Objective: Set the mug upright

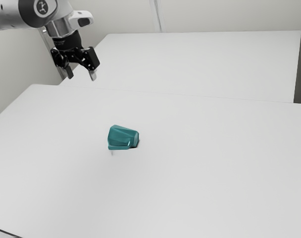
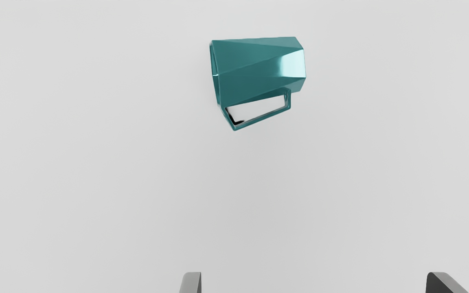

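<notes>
White table [image 1: 215, 173], pale slab [image 1: 205, 64] beyond; teal mug [image 1: 122, 136] on side, pincer [image 1: 81, 77] spread.

Teal faceted mug [image 1: 122, 136] with angular handle [image 2: 263, 116]; glossy; on its side on the white table [image 1: 190, 173].

the exterior view's edge chopped off the arm [image 1: 12, 15], the wrist view's clipped the fingers [image 2: 191, 283], and the mug [image 2: 255, 67] hid most of its inside!

White arm [image 1: 11, 16], black gripper [image 1: 81, 76]
</notes>
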Controlling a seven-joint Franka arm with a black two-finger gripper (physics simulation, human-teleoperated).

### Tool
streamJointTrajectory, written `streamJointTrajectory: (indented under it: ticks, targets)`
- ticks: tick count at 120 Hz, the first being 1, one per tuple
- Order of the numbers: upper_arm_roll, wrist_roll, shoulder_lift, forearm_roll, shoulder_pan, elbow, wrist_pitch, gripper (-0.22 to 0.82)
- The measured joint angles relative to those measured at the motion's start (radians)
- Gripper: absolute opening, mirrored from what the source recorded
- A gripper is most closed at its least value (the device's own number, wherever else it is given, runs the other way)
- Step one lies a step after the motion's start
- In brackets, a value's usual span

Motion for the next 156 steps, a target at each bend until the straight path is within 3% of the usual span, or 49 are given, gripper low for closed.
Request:
streamJointTrajectory:
  ticks: [42, 78, 119, 156]
  targets:
    - [0.029, 0.001, -0.046, 0.003, 0.000, -0.052, 0.035, 0.60]
    - [0.051, 0.065, -0.146, -0.110, 0.169, -0.313, 0.197, 0.60]
    - [0.087, 0.326, -0.147, -0.491, 0.287, -0.566, 0.459, 0.60]
    - [0.091, 0.612, -0.066, -0.797, 0.331, -0.664, 0.570, 0.60]
